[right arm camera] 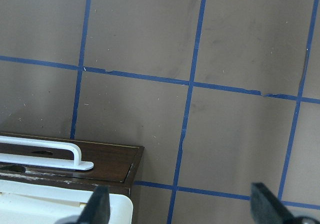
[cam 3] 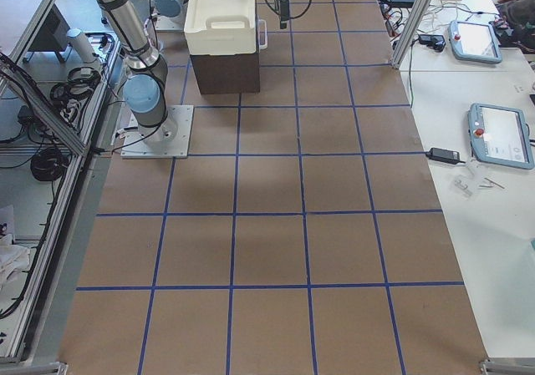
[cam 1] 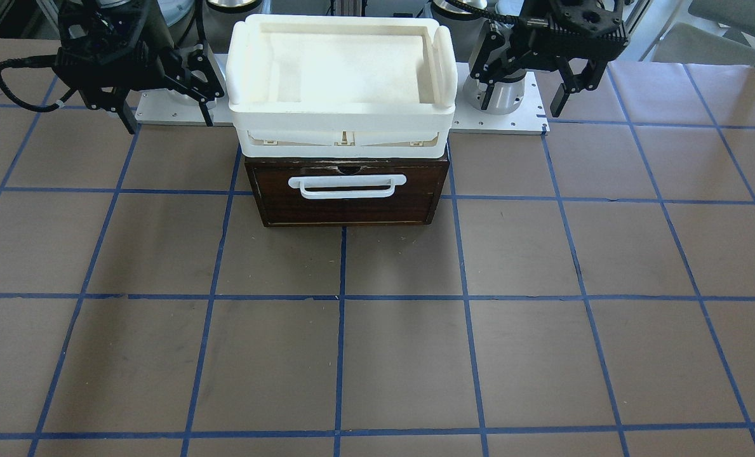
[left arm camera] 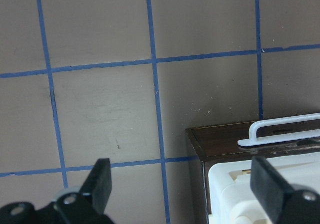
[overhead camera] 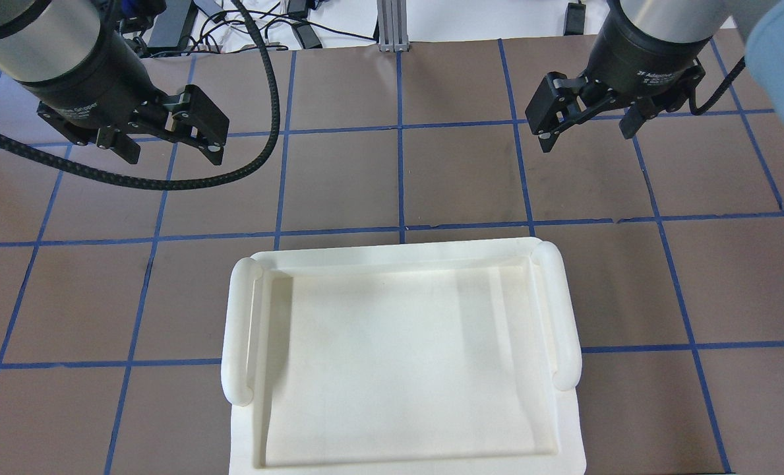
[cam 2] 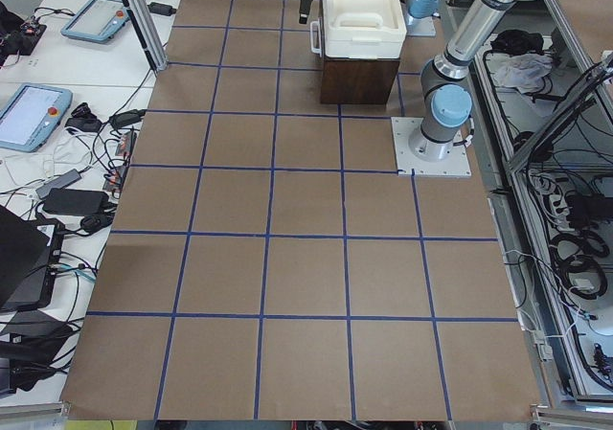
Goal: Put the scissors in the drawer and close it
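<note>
**Drawer shut, both grippers held wide above the table**

In the front-facing view the drawer (cam 1: 352,211) is seen pushed fully in, its dark brown front sitting flush within the dark wooden box (cam 3: 224,74) that houses it. The white bar handle (cam 1: 352,181) is fixed across the upper part of that front and is touched by nothing. A white tray (cam 1: 342,117) is stacked directly on top of the box, and its inside is shown bare. The box is set on the brown table (cam 1: 542,355), which is crossed by blue tape lines (cam 1: 341,355), close to the robot's base.

Where the scissors lie cannot be told from any view.

The left gripper (overhead camera: 171,155) is held in the air with its fingers (left arm camera: 100,181) spread wide and nothing between them. In the front-facing view it is placed at about 2 o'clock from the drawer, well apart from it. The right gripper (overhead camera: 586,135) is likewise spread wide and holds nothing, and is placed at about 10 o'clock from the drawer in that view. In the left wrist view a corner of the drawer front is seen at 4 o'clock; in the right wrist view, at 8 o'clock.
</note>
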You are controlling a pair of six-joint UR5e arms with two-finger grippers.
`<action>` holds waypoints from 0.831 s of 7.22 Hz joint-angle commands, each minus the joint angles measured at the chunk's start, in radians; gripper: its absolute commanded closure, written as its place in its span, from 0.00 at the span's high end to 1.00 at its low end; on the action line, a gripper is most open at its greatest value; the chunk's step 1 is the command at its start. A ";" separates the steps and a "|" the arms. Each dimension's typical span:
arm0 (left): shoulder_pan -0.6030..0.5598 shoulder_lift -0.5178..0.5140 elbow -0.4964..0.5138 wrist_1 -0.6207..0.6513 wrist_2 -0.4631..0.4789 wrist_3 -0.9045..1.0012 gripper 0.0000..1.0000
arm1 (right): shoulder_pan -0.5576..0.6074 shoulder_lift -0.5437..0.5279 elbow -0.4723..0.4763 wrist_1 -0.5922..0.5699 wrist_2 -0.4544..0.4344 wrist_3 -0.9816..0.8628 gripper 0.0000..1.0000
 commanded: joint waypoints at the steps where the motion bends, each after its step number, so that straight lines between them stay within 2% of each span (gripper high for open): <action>1: 0.003 0.000 0.003 0.003 -0.002 -0.011 1.00 | -0.006 0.001 0.000 -0.003 -0.003 -0.003 1.00; 3: 0.006 0.002 0.003 0.008 0.006 -0.104 1.00 | 0.000 -0.002 0.000 -0.001 0.000 -0.001 1.00; 6: 0.006 0.003 0.001 0.011 0.009 -0.102 1.00 | 0.000 -0.003 0.000 -0.001 0.000 -0.001 1.00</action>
